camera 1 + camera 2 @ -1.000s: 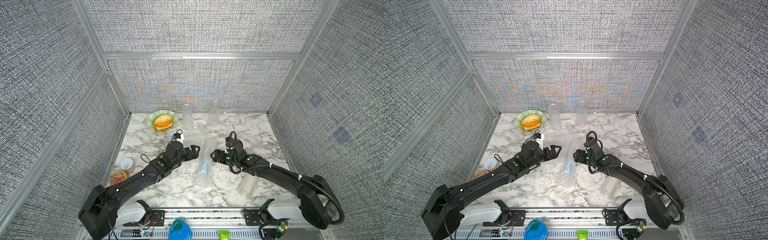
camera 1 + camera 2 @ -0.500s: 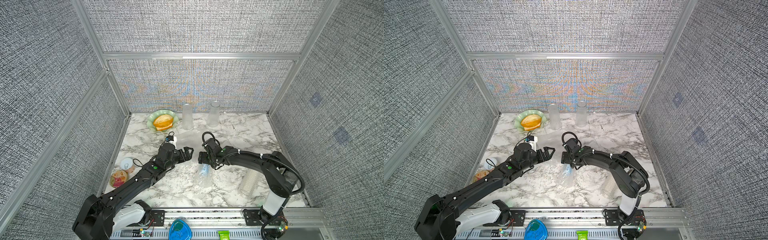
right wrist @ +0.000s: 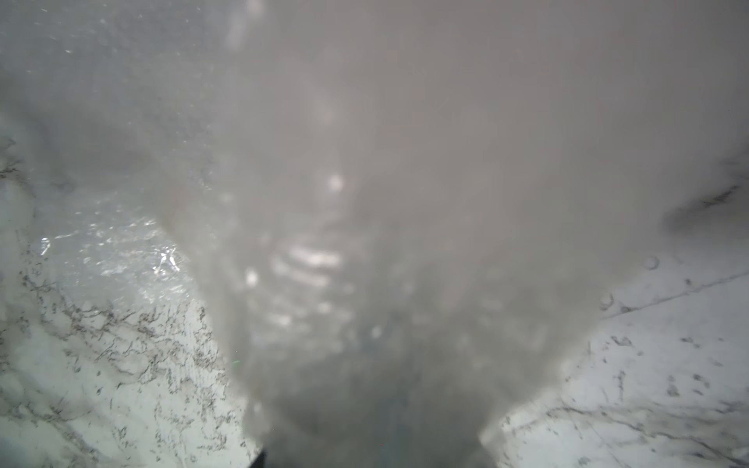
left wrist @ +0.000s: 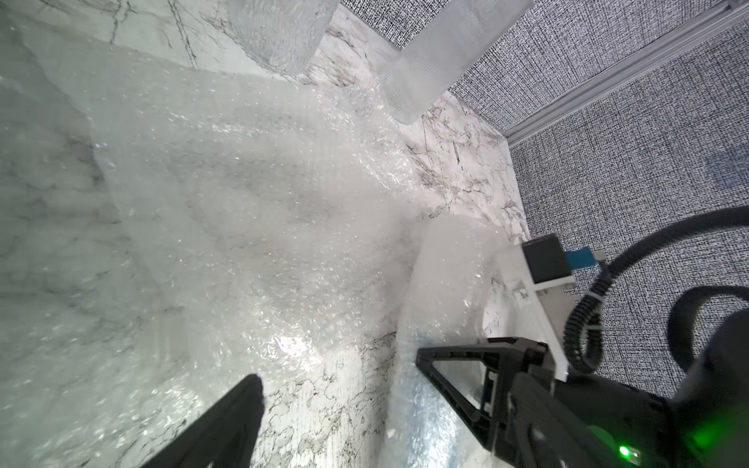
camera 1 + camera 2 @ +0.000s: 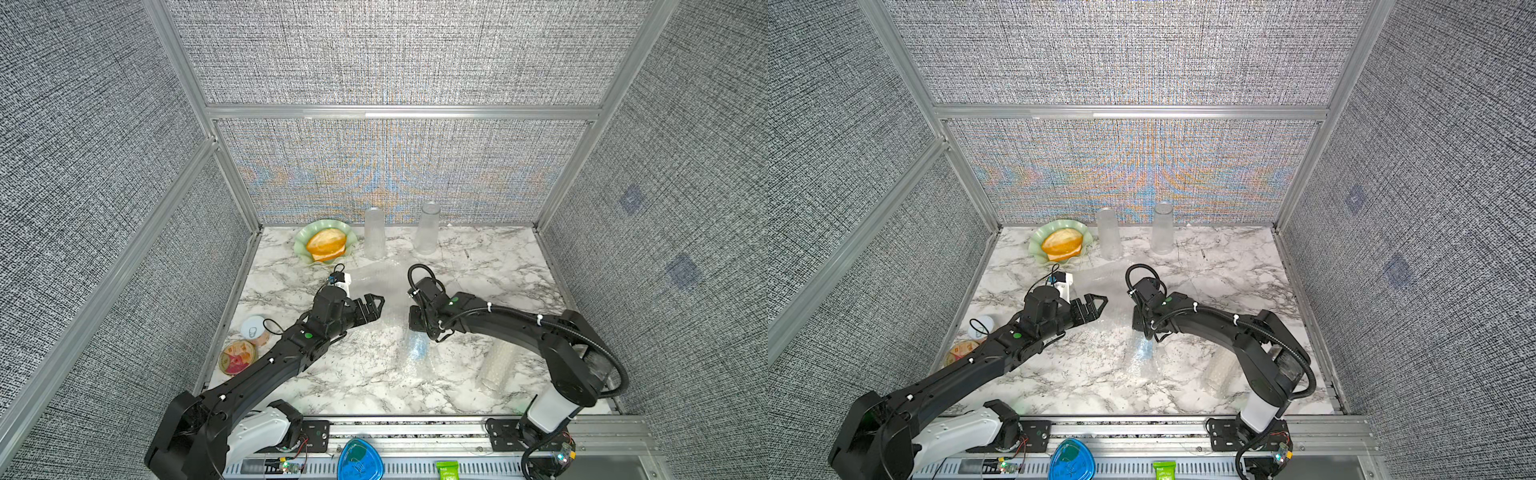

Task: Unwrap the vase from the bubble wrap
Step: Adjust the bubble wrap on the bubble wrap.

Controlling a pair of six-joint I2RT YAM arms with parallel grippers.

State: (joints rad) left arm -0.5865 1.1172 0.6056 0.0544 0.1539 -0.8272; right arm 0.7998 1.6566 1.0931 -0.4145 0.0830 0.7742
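The left gripper (image 5: 376, 305) is wide open and holds nothing. The right gripper (image 5: 419, 328) presses down on the bubble wrap (image 5: 415, 349) mid-table; I cannot tell its grip. Two clear cups (image 5: 374, 235) stand behind.

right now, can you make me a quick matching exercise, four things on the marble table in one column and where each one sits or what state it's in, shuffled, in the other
Things
1. green plate
2. left gripper
3. wrapped bundle with blue showing
4. round tins

Places or states
A. lies mid-table, under the right gripper
B. near the left edge, beside the left arm
C. jaws spread wide, holding nothing
D. back of the table, holding something orange

Pairs: 1-D, 2-C, 3-A, 4-B
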